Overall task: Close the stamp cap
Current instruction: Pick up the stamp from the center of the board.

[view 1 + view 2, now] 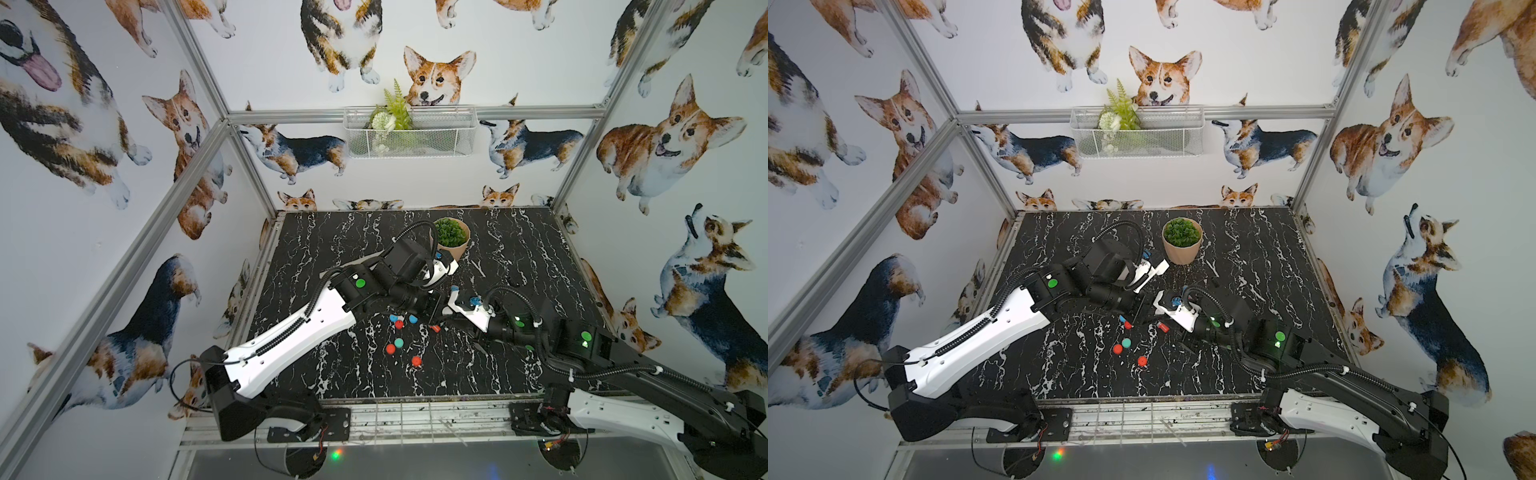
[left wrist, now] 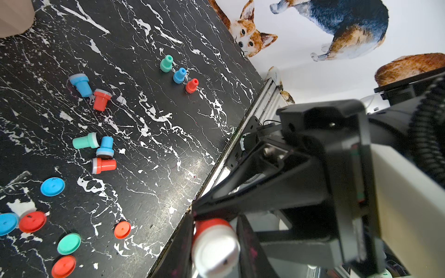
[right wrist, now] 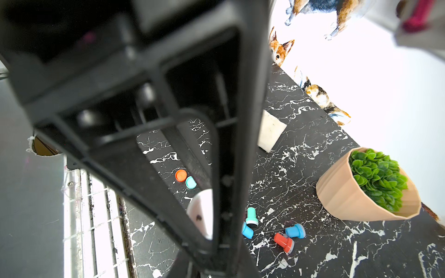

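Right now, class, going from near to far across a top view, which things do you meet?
In a top view: nearest red round plastic cap, teal round plastic cap, green plant in tan ribbed pot, white wire basket.

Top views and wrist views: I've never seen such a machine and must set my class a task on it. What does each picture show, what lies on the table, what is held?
Two robot arms, left and right, reach over a black marble-patterned table; each ends in a two-fingered gripper. Both top views look down from overhead. Each wrist view comes from a camera on one arm, looking along its fingers. On the table lie small stamps, red, blue and green, their flat round caps loose, plus a green plant in a tan pot. The left gripper is shut on a red stamp with a white end; the right gripper is shut, apparently on that same stamp.
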Motion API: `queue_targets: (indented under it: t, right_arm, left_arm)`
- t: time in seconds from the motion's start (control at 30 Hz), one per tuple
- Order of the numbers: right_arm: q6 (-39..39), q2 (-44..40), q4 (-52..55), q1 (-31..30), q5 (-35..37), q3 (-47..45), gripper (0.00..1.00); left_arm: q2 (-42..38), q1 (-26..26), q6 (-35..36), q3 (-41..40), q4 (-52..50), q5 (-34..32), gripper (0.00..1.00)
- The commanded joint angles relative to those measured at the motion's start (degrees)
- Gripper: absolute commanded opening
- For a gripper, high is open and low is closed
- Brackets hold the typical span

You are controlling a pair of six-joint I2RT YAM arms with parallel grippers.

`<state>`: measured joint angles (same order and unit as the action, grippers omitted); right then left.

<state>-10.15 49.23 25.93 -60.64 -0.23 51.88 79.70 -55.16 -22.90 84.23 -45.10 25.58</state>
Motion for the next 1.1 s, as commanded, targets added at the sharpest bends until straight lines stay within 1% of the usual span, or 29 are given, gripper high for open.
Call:
queue_targets:
  t: [0.0, 0.1, 0.3, 0.33, 0.47, 0.57, 0.7, 0.83, 0.93, 1.07]
  right_arm:
    - [-0.97, -0.28, -4.66, 0.09, 3.50, 1.03, 0.00]
    - [-1.19, -0.28, -4.66, 0.10, 3.83, 1.12, 0.00]
    - [-1.69, -1.13, -5.31, 0.09, 4.71, 1.36, 0.01]
    - [-1.79, -1.39, -5.64, 0.09, 4.93, 1.34, 0.04]
    - [-3.05, -3.01, -8.11, 0.14, 5.35, 1.23, 0.23]
    - [-4.16, -4.20, -10.06, 0.14, 5.34, 1.98, 0.33]
    - [-6.28, -5.64, -11.84, 0.09, 2.75, 4.05, 0.41]
    - [-9.16, -8.06, -17.26, 0.13, -0.19, 4.09, 0.49]
    - [-10.66, -9.05, -20.19, 0.09, -3.20, 5.14, 0.48]
    - [-11.74, -9.24, -22.80, 0.09, -8.22, 6.96, 0.44]
  left_arm:
    - [1.11, -0.13, 0.68, 1.26, -6.60, 2.92, 0.26]
    - [1.81, -0.13, 0.74, 2.19, -7.67, 2.66, 0.25]
    - [1.10, -0.04, 0.51, 3.09, -6.82, 1.31, 0.14]
    - [0.83, 0.04, 0.28, 3.21, -6.36, 1.35, 0.13]
    - [-0.71, 0.88, -1.39, 3.27, -2.67, 2.75, 0.10]
    - [-2.24, 1.61, -2.93, 3.10, 0.66, 5.46, 0.09]
    - [-4.72, 3.23, -6.36, 1.86, 6.48, 10.36, 0.09]
    - [-7.29, 4.54, -11.03, -0.75, 14.84, 16.48, 0.08]
    - [-8.61, 5.48, -15.41, -2.49, 21.28, 20.49, 0.08]
    - [-10.04, 6.06, -20.83, -4.38, 29.95, 24.23, 0.07]
